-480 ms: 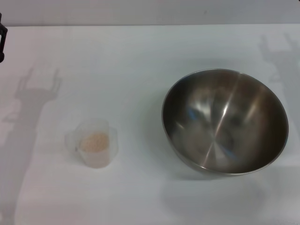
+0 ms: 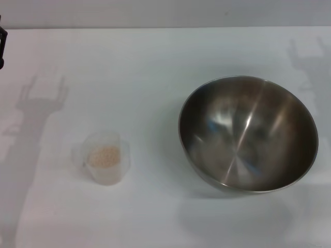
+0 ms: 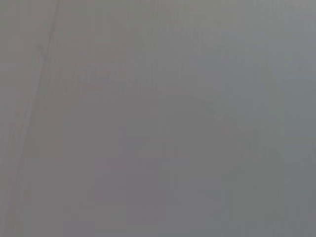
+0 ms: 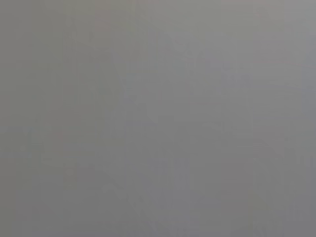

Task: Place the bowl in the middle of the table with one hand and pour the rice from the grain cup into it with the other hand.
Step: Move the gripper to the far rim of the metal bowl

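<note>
The steel bowl (image 2: 248, 133) stands upright and empty on the right side of the white table (image 2: 155, 62) in the head view. The frosted grain cup (image 2: 103, 156) stands upright at the front left, with pale rice (image 2: 104, 154) inside it. Cup and bowl are well apart. A small black part of my left gripper (image 2: 2, 46) shows at the far left edge, away from the cup and holding nothing that I can see. My right gripper is out of view. Both wrist views show only plain grey.
Shadows of the two arms fall on the table at the left (image 2: 36, 103) and at the back right (image 2: 307, 57). The table's far edge (image 2: 165, 27) runs along the top of the head view.
</note>
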Action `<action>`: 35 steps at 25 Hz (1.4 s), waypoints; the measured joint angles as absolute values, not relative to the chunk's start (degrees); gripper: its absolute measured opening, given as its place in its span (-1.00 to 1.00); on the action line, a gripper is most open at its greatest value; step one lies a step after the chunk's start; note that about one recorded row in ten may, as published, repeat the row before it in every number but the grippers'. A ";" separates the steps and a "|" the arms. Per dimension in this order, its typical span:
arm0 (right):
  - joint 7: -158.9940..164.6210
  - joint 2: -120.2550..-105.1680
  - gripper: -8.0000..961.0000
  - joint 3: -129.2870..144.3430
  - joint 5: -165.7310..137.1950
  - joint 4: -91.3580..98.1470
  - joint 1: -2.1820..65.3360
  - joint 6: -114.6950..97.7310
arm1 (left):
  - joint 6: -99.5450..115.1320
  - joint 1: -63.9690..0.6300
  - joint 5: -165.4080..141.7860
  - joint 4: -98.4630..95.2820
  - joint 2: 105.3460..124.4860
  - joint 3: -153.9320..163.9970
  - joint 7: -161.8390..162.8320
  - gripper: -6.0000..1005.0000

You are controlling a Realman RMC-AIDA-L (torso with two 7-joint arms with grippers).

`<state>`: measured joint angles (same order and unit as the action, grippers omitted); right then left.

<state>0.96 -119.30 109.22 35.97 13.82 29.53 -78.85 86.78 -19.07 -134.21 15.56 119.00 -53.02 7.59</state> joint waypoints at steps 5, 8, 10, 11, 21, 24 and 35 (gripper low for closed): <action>-3.07 -119.37 0.49 109.53 35.77 15.69 29.49 -77.86 | 86.85 -18.95 -134.21 15.55 119.00 -53.13 8.49 0.38; -3.17 -119.12 0.49 109.44 35.63 21.44 29.03 -70.97 | 86.94 -18.74 -134.20 15.55 118.91 -53.21 8.86 0.38; -3.29 -118.84 0.49 109.31 34.93 27.68 27.82 -63.75 | 87.04 -18.65 -134.21 15.55 118.87 -53.22 8.87 0.38; -3.34 -118.74 0.49 108.96 34.27 30.83 27.12 -59.82 | 87.11 -18.59 -134.21 15.55 118.82 -53.23 8.88 0.38; -3.68 -119.06 0.49 101.81 26.26 72.63 18.86 -2.77 | 87.81 -18.35 -134.21 15.00 118.74 -53.80 8.88 0.38; -4.16 -119.05 0.49 98.02 26.10 83.28 18.50 18.36 | 87.48 -18.16 -134.22 14.88 118.74 -54.07 8.88 0.38; -10.39 -118.68 0.49 79.99 25.98 94.99 29.24 77.60 | 87.30 -18.02 -134.21 14.85 118.82 -54.05 8.88 0.38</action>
